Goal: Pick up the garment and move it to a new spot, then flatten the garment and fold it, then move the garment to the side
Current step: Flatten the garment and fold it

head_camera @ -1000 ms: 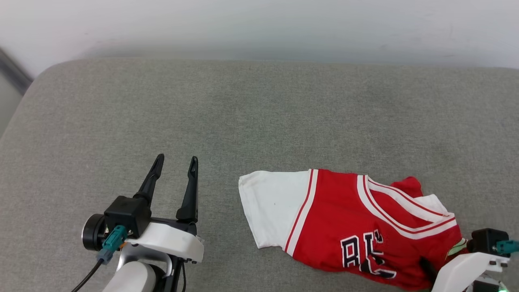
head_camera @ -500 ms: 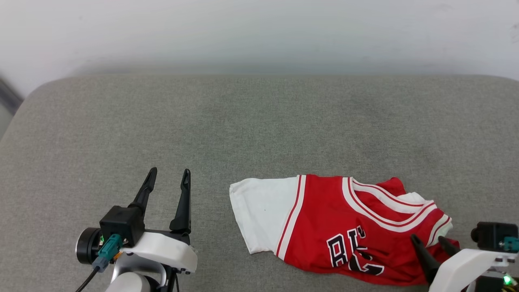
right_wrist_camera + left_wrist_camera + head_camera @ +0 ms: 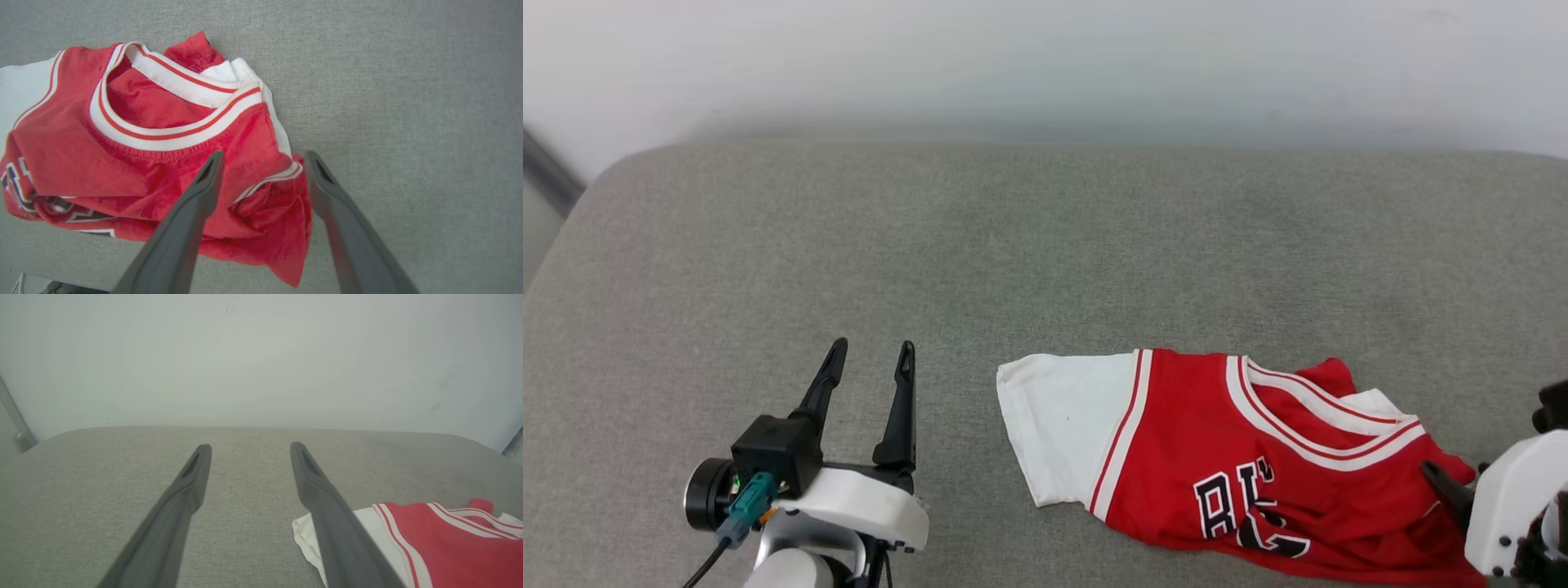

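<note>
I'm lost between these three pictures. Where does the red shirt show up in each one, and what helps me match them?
Head view: the shirt lies crumpled at the lower right.
Left wrist view: it is in the bottom right corner, cut off by the picture's edge.
Right wrist view: it is at the left and centre, seen close up.
Shared landmark: the striped collar.

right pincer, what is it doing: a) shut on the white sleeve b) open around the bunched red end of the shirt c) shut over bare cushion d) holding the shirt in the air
b: in the right wrist view the right pincer stands open, fingers either side of the bunched red end of the shirt.
</note>
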